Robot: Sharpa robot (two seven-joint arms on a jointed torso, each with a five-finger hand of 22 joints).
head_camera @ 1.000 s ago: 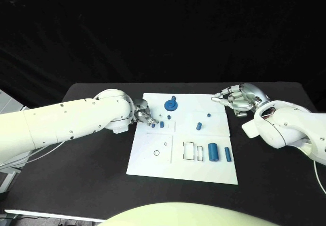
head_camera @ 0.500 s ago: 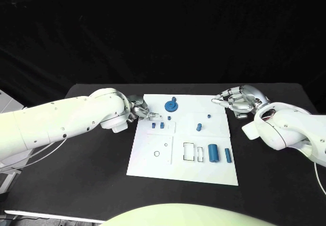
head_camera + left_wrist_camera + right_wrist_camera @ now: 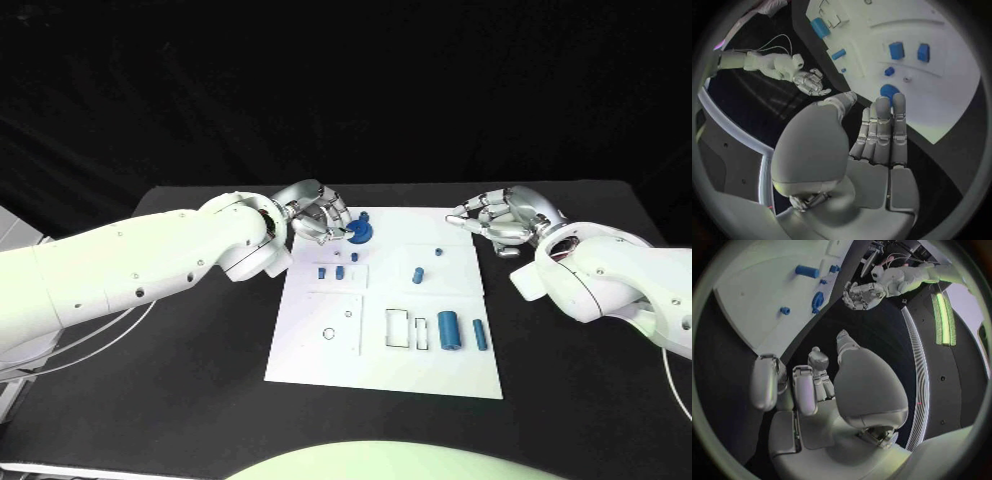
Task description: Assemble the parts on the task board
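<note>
surface: black table [image 3: 173,330] | on it: white task board [image 3: 346,350], lying flat at centre

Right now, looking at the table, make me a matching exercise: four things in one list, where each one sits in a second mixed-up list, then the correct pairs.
Things:
1. left hand
2. right hand
3. round blue disc
4. largest blue cylinder

Places:
A. lying on the white board in its near right part
B. off the board, by its far right corner
C. at the board's far left corner, next to the disc
D. on the board's far edge, left of its middle

Pairs: 1-C, 2-B, 3-D, 4-A
</note>
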